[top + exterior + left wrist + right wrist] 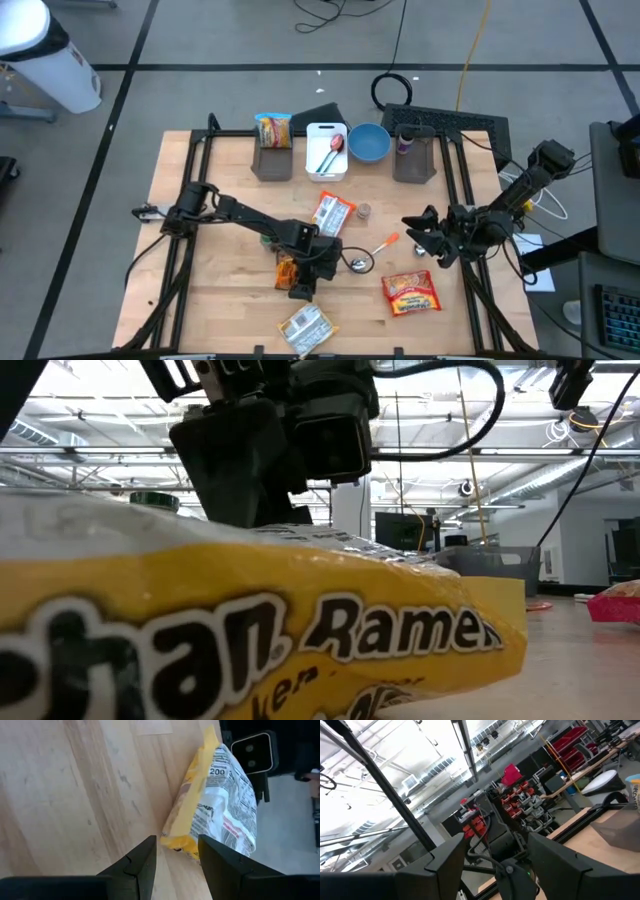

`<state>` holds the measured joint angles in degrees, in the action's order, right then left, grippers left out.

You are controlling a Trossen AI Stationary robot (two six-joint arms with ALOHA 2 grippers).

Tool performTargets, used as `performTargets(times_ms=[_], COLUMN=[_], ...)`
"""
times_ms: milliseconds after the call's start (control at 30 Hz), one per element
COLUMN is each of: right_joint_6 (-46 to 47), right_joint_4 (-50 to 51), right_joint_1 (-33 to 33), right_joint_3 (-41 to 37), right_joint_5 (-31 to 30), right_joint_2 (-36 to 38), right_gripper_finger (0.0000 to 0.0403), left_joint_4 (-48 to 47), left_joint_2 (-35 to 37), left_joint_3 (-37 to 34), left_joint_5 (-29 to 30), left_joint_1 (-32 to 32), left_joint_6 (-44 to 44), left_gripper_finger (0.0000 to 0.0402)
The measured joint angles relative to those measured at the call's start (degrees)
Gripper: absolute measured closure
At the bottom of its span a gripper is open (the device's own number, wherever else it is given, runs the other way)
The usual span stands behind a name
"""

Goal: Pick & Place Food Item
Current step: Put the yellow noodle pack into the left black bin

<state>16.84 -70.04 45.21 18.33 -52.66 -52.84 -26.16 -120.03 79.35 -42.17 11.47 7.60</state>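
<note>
The ramen pack is a yellow-edged foil pouch with a white panel of fine print, lying flat at the table's front edge, just ahead of the left gripper. That gripper's fingers stand parted with nothing between them. The low view alone reads "Ramen" in white-edged black letters; the left wrist view shows "200". The right gripper waits open at the table's right, possibly clear of the wood.
</note>
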Motion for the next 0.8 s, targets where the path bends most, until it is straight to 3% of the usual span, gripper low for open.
performTargets(times_ms=[533, 800], right_joint_6=[-0.2, -0.6], right_joint_4=[0.0, 0.0], right_joint_1=[-0.2, -0.2], right_joint_3=[0.0, 0.0], right_joint_5=[-0.8, -1.5], right_joint_2=[0.0, 0.0], right_gripper_finger=[0.0193, 0.0193], left_joint_4=[0.8, 0.8], left_joint_2=[-2.6, -2.6], left_joint_3=[0.0, 0.0], left_joint_5=[-3.4, -4.8], left_joint_1=[-0.2, -0.2], left_joint_6=[1.5, 1.2], left_gripper_finger=[0.0255, 0.0342])
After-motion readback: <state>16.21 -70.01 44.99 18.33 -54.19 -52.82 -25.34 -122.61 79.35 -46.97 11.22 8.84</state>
